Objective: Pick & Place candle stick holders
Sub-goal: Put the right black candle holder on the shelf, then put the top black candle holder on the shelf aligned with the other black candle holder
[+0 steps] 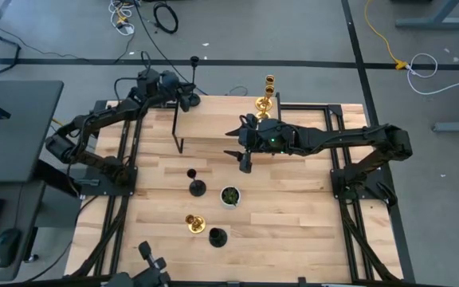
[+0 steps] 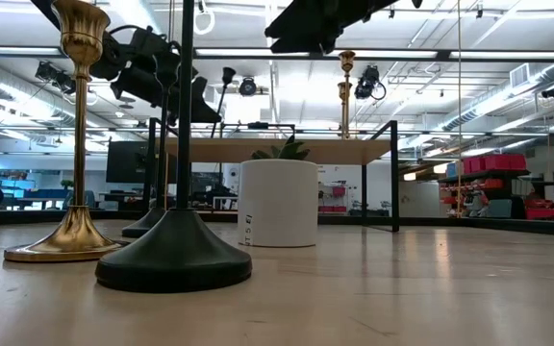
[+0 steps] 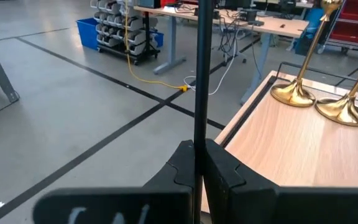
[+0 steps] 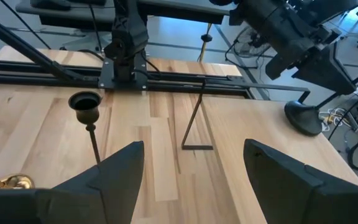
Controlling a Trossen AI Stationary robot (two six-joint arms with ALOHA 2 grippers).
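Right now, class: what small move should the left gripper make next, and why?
Probably lower slightly and open. The left gripper is shut on the stem of a black candle stick holder, upright at the edge of the raised shelf, where two gold holders already stand; its base looks about down.

Six candle stick holders in all. Three are shiny gold candle stick holders: one gold holder [image 1: 263,104] and a second gold holder [image 1: 268,80] stand close together near the spread right fingers [image 4: 118,169], and a third gold holder [image 1: 194,223] stands well apart from both pairs of fingers on the light wooden surface [image 1: 293,215].

Three are black candle stick holders: one black holder [image 3: 199,62] has its thin stem between the closed left fingers [image 3: 225,171], while a second black holder [image 1: 197,187] and a third black holder [image 1: 217,237] stand free.

One small round white pot with green inside [image 1: 229,195] sits near the right fingers.

One raised wooden shelf on a black frame [image 1: 213,119]
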